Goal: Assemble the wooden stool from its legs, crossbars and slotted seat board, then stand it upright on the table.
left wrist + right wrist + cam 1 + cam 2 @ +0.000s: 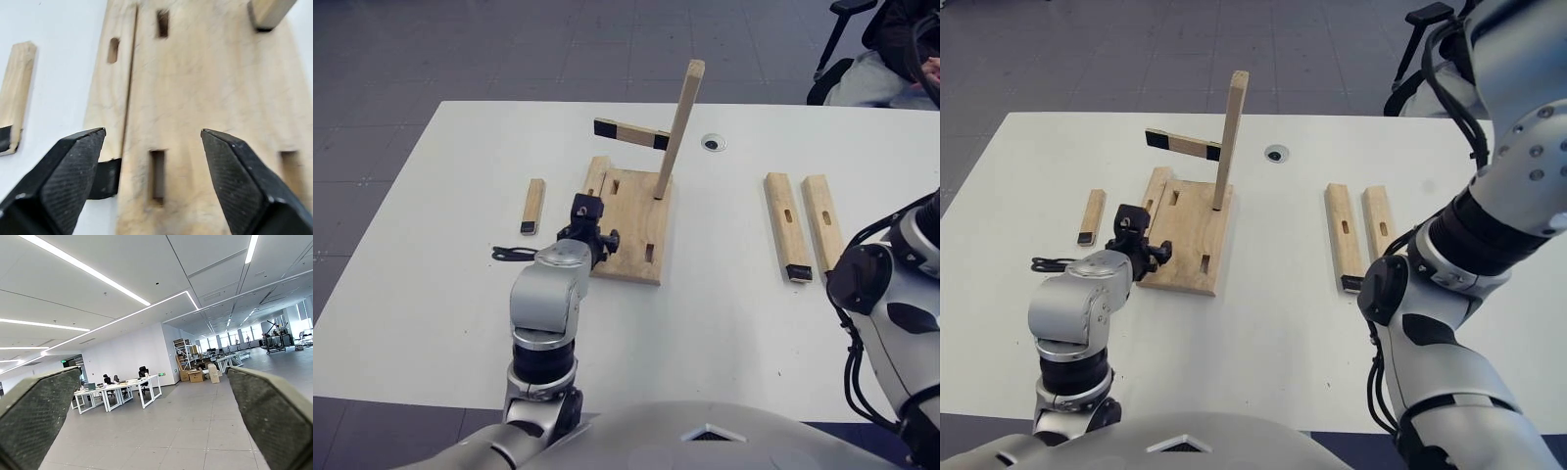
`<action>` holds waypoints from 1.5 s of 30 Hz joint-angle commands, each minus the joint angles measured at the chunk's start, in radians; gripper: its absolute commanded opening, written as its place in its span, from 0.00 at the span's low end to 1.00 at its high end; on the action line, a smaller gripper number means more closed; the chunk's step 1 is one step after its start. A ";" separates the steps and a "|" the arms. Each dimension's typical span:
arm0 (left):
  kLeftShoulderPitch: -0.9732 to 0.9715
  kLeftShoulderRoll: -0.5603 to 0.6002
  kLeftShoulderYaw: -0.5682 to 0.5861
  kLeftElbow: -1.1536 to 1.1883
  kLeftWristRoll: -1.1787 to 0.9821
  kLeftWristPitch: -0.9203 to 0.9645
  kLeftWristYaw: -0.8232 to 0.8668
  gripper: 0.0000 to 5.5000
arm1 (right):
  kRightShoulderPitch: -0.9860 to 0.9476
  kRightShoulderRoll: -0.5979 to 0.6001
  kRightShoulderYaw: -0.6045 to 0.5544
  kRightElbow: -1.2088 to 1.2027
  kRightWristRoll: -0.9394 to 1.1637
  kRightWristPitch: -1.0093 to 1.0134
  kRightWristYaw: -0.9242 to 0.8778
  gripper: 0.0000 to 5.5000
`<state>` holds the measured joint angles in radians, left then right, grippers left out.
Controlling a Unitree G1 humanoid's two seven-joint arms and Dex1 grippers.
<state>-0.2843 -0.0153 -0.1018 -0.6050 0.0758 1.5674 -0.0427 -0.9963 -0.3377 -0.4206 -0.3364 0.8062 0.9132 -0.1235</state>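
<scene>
Above the seat board [631, 220], the left gripper [151, 132] is held open, and the leg [595, 176] alongside, judged light and stiff, is best gripped mid-length.

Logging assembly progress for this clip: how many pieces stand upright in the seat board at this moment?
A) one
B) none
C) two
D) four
A: a single leg stands in a slot of the seat board, with a crossbar jutting from its side; the board's other slots that show are empty.
</scene>
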 commanded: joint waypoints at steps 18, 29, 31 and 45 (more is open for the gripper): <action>-0.153 0.258 0.400 -0.037 -0.097 -0.219 -0.085 0.66 | 0.594 -0.194 0.046 -0.055 -0.155 0.233 0.070 0.99; -0.156 0.217 0.428 -0.076 -0.115 -0.194 -0.050 0.66 | 0.861 -0.212 0.107 0.097 -0.319 0.123 0.203 0.99; -0.168 0.213 0.422 -0.076 -0.120 -0.188 -0.047 0.66 | 0.899 -0.210 0.115 0.122 -0.345 0.098 0.223 0.99; -0.225 0.206 0.402 -0.100 -0.132 -0.126 -0.031 0.66 | 1.031 -0.196 0.170 0.221 -0.421 0.122 0.315 0.90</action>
<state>-0.4840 0.1984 0.3069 -0.6937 -0.0561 1.4178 -0.0899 0.0018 -0.5292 -0.2766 -0.1454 0.3948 0.9696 0.1772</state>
